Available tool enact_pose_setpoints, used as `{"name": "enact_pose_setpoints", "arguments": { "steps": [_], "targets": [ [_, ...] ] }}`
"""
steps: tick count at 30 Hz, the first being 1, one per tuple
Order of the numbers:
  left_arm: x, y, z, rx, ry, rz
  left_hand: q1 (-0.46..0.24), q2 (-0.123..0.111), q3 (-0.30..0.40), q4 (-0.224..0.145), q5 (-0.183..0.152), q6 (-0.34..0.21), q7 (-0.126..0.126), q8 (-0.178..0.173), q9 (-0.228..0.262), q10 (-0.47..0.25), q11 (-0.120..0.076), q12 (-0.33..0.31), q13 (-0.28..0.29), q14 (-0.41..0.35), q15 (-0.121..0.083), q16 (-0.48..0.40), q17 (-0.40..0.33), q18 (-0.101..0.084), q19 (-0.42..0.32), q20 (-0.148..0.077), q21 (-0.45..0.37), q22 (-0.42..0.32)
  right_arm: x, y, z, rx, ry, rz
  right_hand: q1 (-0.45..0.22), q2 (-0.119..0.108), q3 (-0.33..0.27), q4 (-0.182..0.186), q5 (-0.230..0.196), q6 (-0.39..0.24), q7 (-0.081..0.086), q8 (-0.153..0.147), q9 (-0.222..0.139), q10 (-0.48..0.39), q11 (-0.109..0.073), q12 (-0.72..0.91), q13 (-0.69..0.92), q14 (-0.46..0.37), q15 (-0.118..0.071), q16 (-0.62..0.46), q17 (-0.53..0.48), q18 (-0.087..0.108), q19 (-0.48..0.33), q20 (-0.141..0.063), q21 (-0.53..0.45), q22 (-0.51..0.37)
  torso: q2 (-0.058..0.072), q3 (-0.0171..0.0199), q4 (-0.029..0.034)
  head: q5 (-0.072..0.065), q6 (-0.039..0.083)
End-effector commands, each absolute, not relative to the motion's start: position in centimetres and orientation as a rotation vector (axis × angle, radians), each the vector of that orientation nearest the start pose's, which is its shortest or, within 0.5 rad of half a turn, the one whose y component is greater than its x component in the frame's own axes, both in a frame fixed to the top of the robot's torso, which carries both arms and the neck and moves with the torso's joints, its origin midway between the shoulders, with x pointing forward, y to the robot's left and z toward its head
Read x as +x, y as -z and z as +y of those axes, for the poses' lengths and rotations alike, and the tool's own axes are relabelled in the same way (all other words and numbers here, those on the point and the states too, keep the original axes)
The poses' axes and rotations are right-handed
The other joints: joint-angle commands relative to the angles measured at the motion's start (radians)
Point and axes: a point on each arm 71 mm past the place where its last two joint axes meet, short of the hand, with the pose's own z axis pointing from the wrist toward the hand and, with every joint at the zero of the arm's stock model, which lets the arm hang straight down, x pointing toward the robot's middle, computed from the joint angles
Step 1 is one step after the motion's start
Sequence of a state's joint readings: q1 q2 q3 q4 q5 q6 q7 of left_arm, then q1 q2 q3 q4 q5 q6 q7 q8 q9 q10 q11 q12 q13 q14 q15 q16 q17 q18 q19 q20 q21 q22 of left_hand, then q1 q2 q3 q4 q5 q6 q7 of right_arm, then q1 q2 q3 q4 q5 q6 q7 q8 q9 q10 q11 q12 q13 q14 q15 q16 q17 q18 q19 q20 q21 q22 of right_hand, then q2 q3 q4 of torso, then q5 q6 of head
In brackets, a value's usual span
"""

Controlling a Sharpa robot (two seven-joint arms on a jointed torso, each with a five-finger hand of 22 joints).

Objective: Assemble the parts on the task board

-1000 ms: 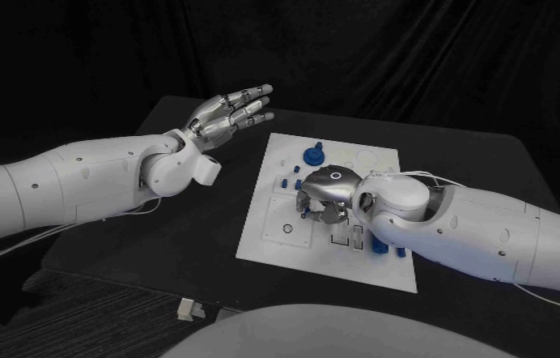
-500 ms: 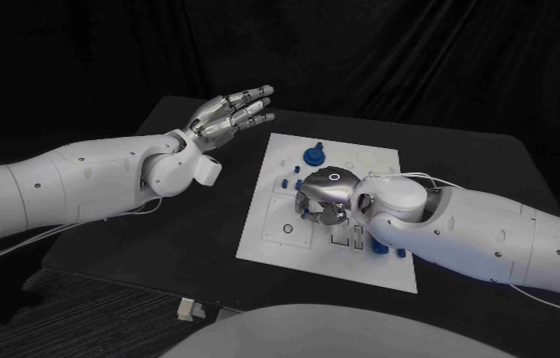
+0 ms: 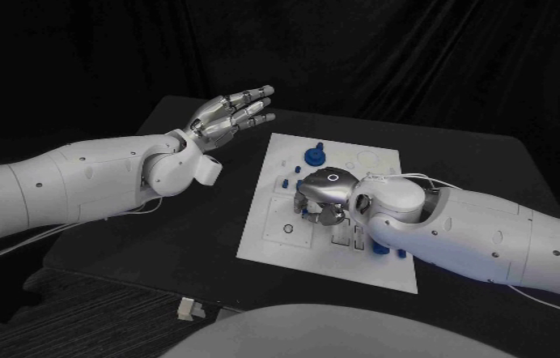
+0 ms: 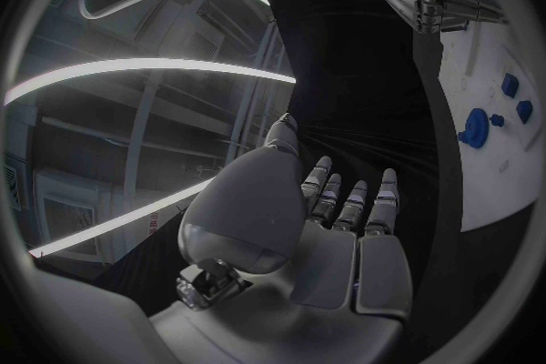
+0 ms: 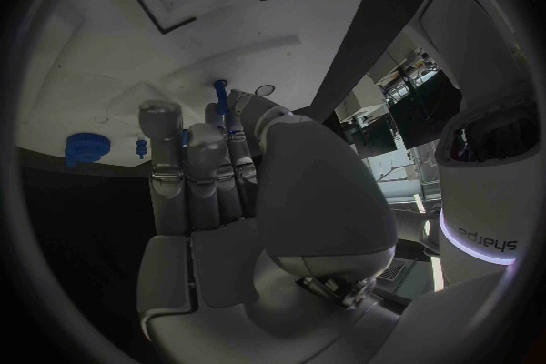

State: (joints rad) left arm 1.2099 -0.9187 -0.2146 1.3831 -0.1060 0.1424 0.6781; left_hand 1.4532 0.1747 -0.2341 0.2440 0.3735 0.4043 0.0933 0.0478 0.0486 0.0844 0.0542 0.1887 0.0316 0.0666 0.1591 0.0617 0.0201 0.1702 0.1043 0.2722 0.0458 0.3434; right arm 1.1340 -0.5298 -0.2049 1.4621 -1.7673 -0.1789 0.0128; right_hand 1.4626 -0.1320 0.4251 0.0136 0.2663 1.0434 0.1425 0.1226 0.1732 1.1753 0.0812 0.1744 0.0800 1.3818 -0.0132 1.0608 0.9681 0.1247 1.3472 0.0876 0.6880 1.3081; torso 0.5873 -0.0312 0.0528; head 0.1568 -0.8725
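White task board on a black table; blue parts; silver right robot hand.

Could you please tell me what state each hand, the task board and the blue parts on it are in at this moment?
left hand: open, fingers spread, raised off the board, holding nothing.
right hand: down over the middle of the board, fingers curled; whether it holds anything cannot be told.
task board: flat on the table.
round blue part: standing at the board's far end, untouched.
thin blue part: upright by the right hand's fingertips.
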Motion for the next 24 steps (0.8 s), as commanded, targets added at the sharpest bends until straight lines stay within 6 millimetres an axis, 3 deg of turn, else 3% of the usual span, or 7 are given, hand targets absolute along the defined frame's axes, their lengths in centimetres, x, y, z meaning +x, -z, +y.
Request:
{"name": "enact_pose_setpoints", "arguments": {
  "steps": [1,24],
  "targets": [
    [47.34,21.79,27.04,-0.855,1.864,1.441,0.012,-0.001,-0.001,-0.002,0.005,0.007,-0.001,0.005,0.002,-0.001,0.008,0.006,0.001,-0.002,0.007,0.005,0.002,0.009,-0.001,0.004,0.003,0.001,41.75,27.59,-5.11,-0.819,-0.810,1.750,-0.001,-0.003,0.006,0.001,0.000,-0.007,-0.002,-0.006,-0.002,0.015,-0.009,0.001,0.001,0.002,0.003,-0.007,-0.001,0.015,-0.006,0.000,-0.003,0.078,0.000,-0.0005,0.0000,0.001,0.000],
    [47.34,22.23,27.15,-0.869,1.853,1.462,0.015,0.001,0.000,-0.004,0.005,0.017,0.003,0.007,0.003,0.000,0.010,0.007,0.002,-0.001,0.008,0.006,0.002,0.009,0.001,0.005,0.004,0.001,41.63,27.28,-5.58,-0.794,-0.822,1.718,-0.002,-0.004,0.006,0.000,-0.005,-0.006,-0.002,-0.007,-0.002,0.017,-0.009,0.002,0.001,0.001,0.003,-0.006,-0.001,0.014,-0.006,0.000,-0.001,0.078,-0.002,-0.0004,-0.0006,0.008,0.000]
  ]
}}
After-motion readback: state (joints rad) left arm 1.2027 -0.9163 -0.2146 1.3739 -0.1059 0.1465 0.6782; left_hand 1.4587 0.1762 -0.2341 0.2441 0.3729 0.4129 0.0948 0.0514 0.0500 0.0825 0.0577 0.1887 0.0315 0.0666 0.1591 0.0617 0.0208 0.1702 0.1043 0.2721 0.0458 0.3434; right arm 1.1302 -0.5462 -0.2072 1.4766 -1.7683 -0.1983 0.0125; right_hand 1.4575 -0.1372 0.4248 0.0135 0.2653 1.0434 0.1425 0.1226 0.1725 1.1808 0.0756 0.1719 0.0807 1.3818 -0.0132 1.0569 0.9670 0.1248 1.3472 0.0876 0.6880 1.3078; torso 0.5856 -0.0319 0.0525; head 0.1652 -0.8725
